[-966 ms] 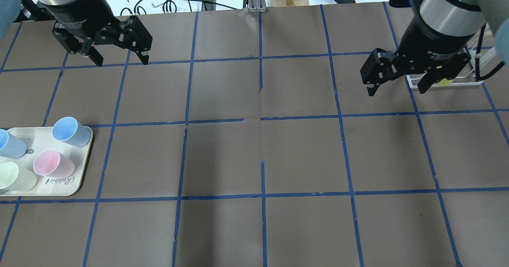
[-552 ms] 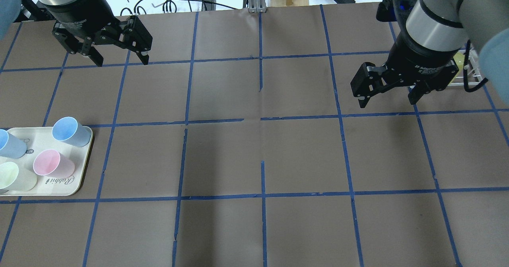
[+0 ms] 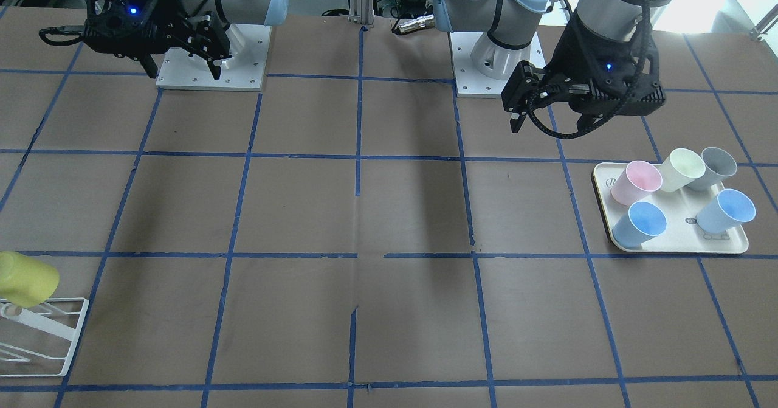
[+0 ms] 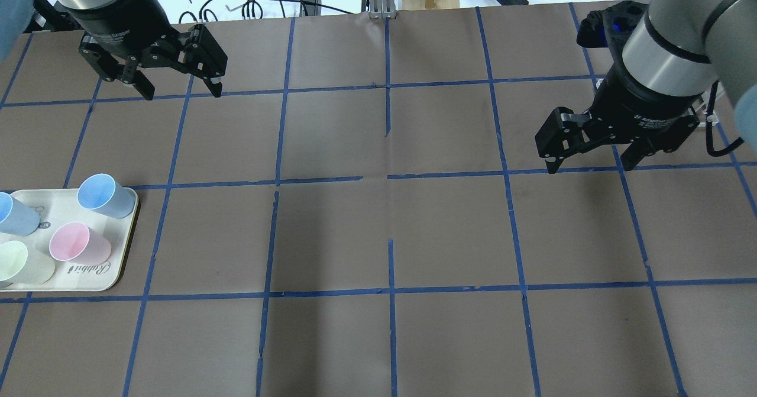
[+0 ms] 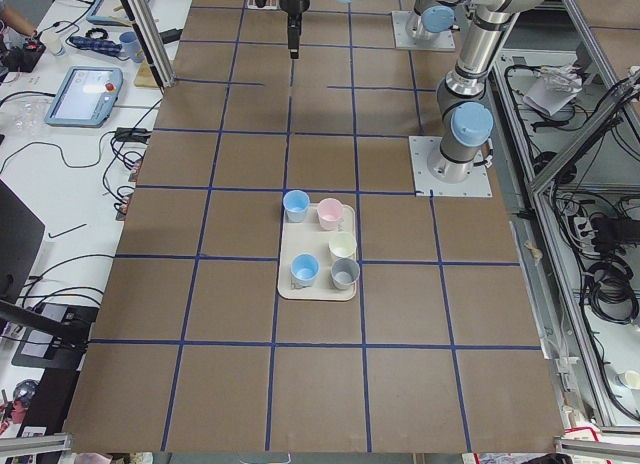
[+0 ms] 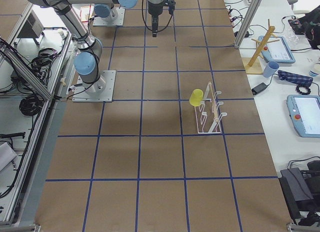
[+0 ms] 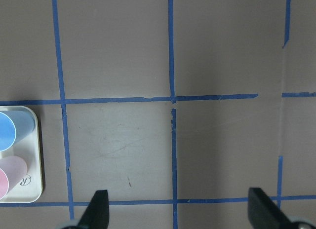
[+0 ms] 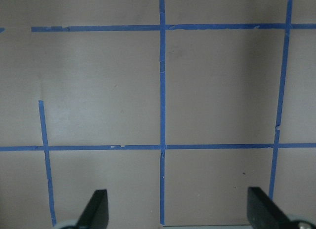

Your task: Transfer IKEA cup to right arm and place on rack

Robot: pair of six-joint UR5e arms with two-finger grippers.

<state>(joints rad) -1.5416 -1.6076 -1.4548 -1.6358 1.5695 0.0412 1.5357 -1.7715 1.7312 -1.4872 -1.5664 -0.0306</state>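
The yellow IKEA cup (image 3: 25,278) hangs tilted on the white wire rack (image 3: 42,334) at the table's right end; it shows in the exterior right view too (image 6: 196,97), on the rack (image 6: 211,113). My right gripper (image 4: 591,167) is open and empty, raised over the table apart from the rack; it also shows in the front view (image 3: 183,72). In the overhead view my right arm hides the cup. My left gripper (image 4: 180,93) is open and empty at the far left, also seen in the front view (image 3: 550,125). Both wrist views show only bare table between open fingers.
A cream tray (image 4: 125,249) at the near left holds several pastel cups: blue (image 4: 105,194), pink (image 4: 78,243) and pale cream (image 4: 18,262). It also shows in the front view (image 3: 668,247). Blue tape lines grid the brown table. Cables and a wooden stand lie beyond the far edge.
My open right gripper has shifted slightly toward the table's near side. The left arm has not moved.
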